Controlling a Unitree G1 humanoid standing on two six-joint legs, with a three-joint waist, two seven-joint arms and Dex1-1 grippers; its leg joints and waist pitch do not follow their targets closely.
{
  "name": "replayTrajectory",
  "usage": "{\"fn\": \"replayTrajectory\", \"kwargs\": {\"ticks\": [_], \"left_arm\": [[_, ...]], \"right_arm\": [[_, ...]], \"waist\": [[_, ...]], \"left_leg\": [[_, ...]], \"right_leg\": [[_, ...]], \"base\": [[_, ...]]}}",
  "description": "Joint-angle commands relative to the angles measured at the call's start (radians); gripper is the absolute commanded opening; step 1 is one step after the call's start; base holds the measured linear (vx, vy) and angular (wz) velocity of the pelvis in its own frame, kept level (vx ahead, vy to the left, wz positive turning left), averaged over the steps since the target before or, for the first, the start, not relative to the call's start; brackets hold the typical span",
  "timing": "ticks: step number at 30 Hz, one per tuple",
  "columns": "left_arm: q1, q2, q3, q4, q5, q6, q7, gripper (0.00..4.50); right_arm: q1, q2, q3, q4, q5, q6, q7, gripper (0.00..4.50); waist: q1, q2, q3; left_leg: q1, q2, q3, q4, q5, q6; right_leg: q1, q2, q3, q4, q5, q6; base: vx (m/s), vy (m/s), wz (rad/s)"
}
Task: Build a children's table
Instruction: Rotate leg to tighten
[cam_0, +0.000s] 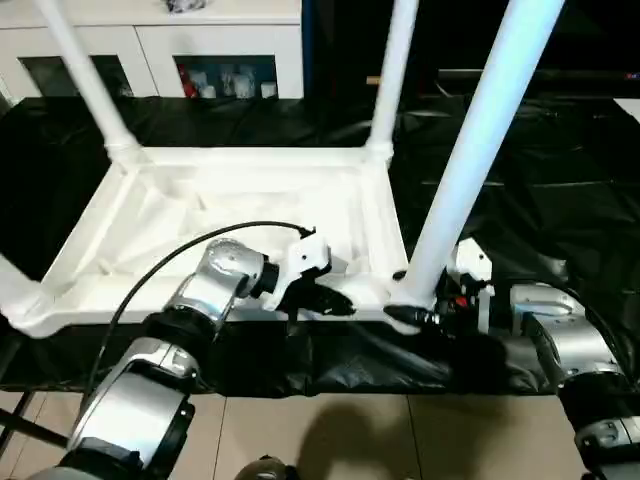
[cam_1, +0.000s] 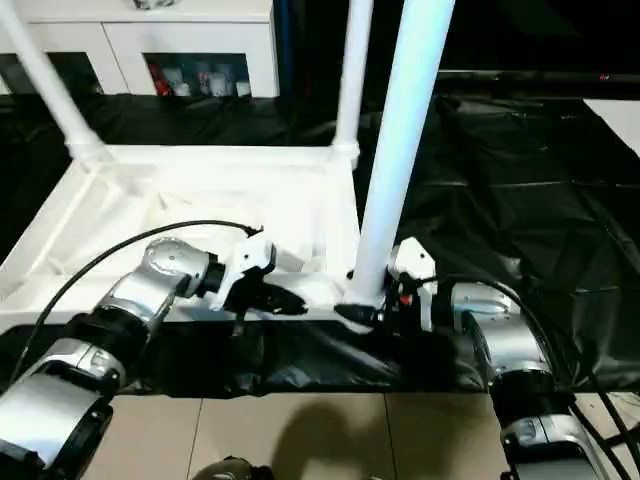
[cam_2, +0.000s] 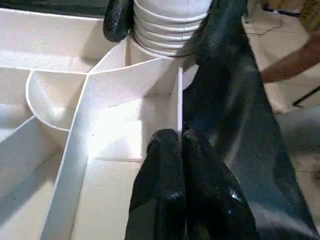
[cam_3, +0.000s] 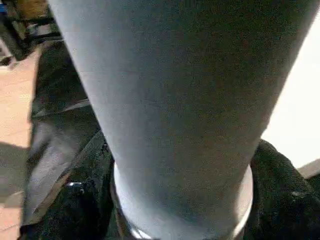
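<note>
The white table top (cam_0: 250, 190) lies upside down on black cloth, ribbed underside up. Legs stand in the far left socket (cam_0: 85, 70) and the far right socket (cam_0: 395, 70), and another leg (cam_0: 15, 280) rises at the near left corner. The near right leg (cam_0: 480, 130) stands tilted in its corner socket. My right gripper (cam_0: 410, 316) is shut around this leg's base, its fingers (cam_3: 75, 200) on either side of the tube. My left gripper (cam_0: 325, 298) is shut on the thin near rim wall (cam_2: 179, 100), just left of that socket.
Black cloth (cam_0: 560, 170) covers the work surface, and its front edge drops to a tiled floor (cam_0: 350, 430). A white glass-door cabinet (cam_0: 150, 50) stands behind. A person's arm (cam_2: 285, 65) shows past the table's near edge in the left wrist view.
</note>
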Motion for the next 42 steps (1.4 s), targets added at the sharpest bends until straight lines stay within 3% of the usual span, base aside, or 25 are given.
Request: {"fn": "replayTrajectory", "kwargs": {"ticks": [1,8,12,14,16,17,18,20,21,23,26,28,33,35,39,42], "left_arm": [[-0.016,-0.02,-0.009,-0.04,-0.027,-0.011,0.008,0.0],[-0.017,-0.027,0.005,-0.039,-0.02,-0.005,0.037,0.0],[-0.04,-0.066,0.028,-0.007,-0.011,-0.006,0.159,0.0],[-0.069,-0.105,0.047,0.03,0.001,0.006,0.282,0.0],[-0.097,-0.144,0.061,0.06,0.009,0.03,0.386,0.0],[-0.108,-0.162,0.067,0.07,0.011,0.044,0.428,0.0],[-0.114,-0.173,0.07,0.076,0.011,0.053,0.452,0.0],[-0.122,-0.19,0.076,0.083,0.012,0.065,0.49,0.0],[-0.131,-0.21,0.082,0.091,0.015,0.077,0.539,0.0],[-0.14,-0.236,0.088,0.1,0.021,0.087,0.591,0.0],[-0.137,-0.252,0.083,0.099,0.021,0.084,0.583,0.0],[-0.132,-0.256,0.076,0.098,0.02,0.079,0.56,0.0],[-0.114,-0.232,0.06,0.091,0.027,0.069,0.496,0.0],[-0.106,-0.218,0.053,0.085,0.024,0.062,0.46,0.0],[-0.08,-0.181,0.03,0.055,0.016,0.045,0.351,0.0],[-0.069,-0.165,0.022,0.039,0.012,0.04,0.303,0.0]], "right_arm": [[0.026,0.022,0.101,-0.036,-0.002,0.025,0.091,3.05],[0.036,0.032,0.096,-0.057,-0.01,0.036,0.053,2.79],[0.012,0.091,0.051,-0.007,-0.026,0.041,-0.098,2.77],[-0.017,0.142,0.022,0.061,-0.058,0.032,-0.257,2.77],[-0.045,0.192,-0.003,0.132,-0.084,0.021,-0.405,2.76],[-0.058,0.214,-0.014,0.161,-0.09,0.021,-0.467,2.76],[-0.064,0.226,-0.02,0.175,-0.093,0.022,-0.501,2.76],[-0.078,0.247,-0.032,0.203,-0.098,0.022,-0.567,2.76],[-0.095,0.274,-0.049,0.236,-0.1,0.031,-0.646,2.76],[-0.12,0.31,-0.075,0.282,-0.106,0.039,-0.746,2.76],[-0.133,0.329,-0.079,0.306,-0.113,0.014,-0.757,2.76],[-0.141,0.336,-0.087,0.316,-0.106,-0.005,-0.739,3.31],[-0.137,0.307,-0.064,0.287,-0.108,-0.04,-0.667,3.9],[-0.131,0.291,-0.054,0.271,-0.107,-0.058,-0.618,3.9],[-0.103,0.245,-0.024,0.216,-0.088,-0.092,-0.466,3.9],[-0.09,0.223,-0.012,0.195,-0.079,-0.096,-0.396,3.9]], "waist": [[0.001,-0.008,-0.069],[0.004,-0.009,-0.07],[0.002,-0.009,-0.066],[-0.01,-0.012,-0.063],[-0.018,-0.01,-0.06],[-0.027,-0.01,-0.061],[-0.029,-0.01,-0.06],[-0.032,-0.011,-0.063],[-0.035,-0.002,-0.068],[-0.041,-0.005,-0.072],[-0.036,-0.007,-0.072],[-0.034,-0.007,-0.072],[-0.037,-0.004,-0.07],[-0.036,-0.006,-0.07],[-0.031,-0.01,-0.073],[-0.027,-0.01,-0.073]], "left_leg": [[0.028,0.161,-0.081,-0.086,-0.205,0.03],[0.026,0.159,-0.081,-0.084,-0.19,0.029],[0.027,0.161,-0.082,-0.086,-0.207,0.018],[0.036,0.158,-0.087,-0.088,-0.268,-0.031],[0.039,0.156,-0.089,-0.089,-0.286,-0.05],[0.038,0.157,-0.095,-0.094,-0.3,-0.073],[0.036,0.156,-0.096,-0.095,-0.301,-0.072],[0.034,0.155,-0.091,-0.093,-0.276,-0.057],[0.033,0.154,-0.088,-0.092,-0.248,-0.048],[0.032,0.149,-0.083,-0.09,-0.203,-0.031],[0.026,0.145,-0.08,-0.081,-0.176,0.009],[0.024,0.147,-0.081,-0.081,-0.165,0.03],[0.029,0.154,-0.083,-0.089,-0.207,0.016],[0.026,0.151,-0.081,-0.086,-0.2,0.023],[0.019,0.152,-0.077,-0.078,-0.14,0.076],[0.017,0.153,-0.077,-0.075,-0.136,0.098]], "right_leg": [[0.039,-0.146,0.084,-0.071,-0.127,-0.261],[0.04,-0.148,0.084,-0.071,-0.118,-0.263],[0.036,-0.148,0.085,-0.075,-0.155,-0.256],[0.031,-0.154,0.088,-0.088,-0.264,-0.245],[0.027,-0.152,0.09,-0.093,-0.296,-0.241],[0.031,-0.152,0.09,-0.093,-0.313,-0.228],[0.032,-0.152,0.089,-0.094,-0.306,-0.226],[0.035,-0.152,0.091,-0.091,-0.241,-0.233],[0.035,-0.149,0.091,-0.083,-0.168,-0.247],[0.037,-0.143,0.087,-0.071,-0.064,-0.272],[0.045,-0.152,0.088,-0.073,-0.037,-0.278],[0.047,-0.149,0.085,-0.073,-0.043,-0.271],[0.044,-0.144,0.084,-0.074,-0.088,-0.265],[0.046,-0.146,0.085,-0.072,-0.066,-0.27],[0.05,-0.145,0.081,-0.062,-0.001,-0.277],[0.048,-0.144,0.079,-0.063,-0.016,-0.281]], "base": [[0.0,0.0,0.0],[0.0,0.0,0.0],[0.0,0.0,0.0],[0.0,0.0,0.0],[0.0,0.0,0.0],[0.0,0.0,0.0],[0.0,0.0,0.0],[0.0,0.0,0.0],[0.0,0.0,0.0],[0.0,0.0,0.0],[0.0,0.0,0.0],[0.0,0.0,0.0],[0.0,0.0,0.0],[0.0,0.0,0.0],[0.0,0.0,0.0],[0.0,0.0,0.0]]}}
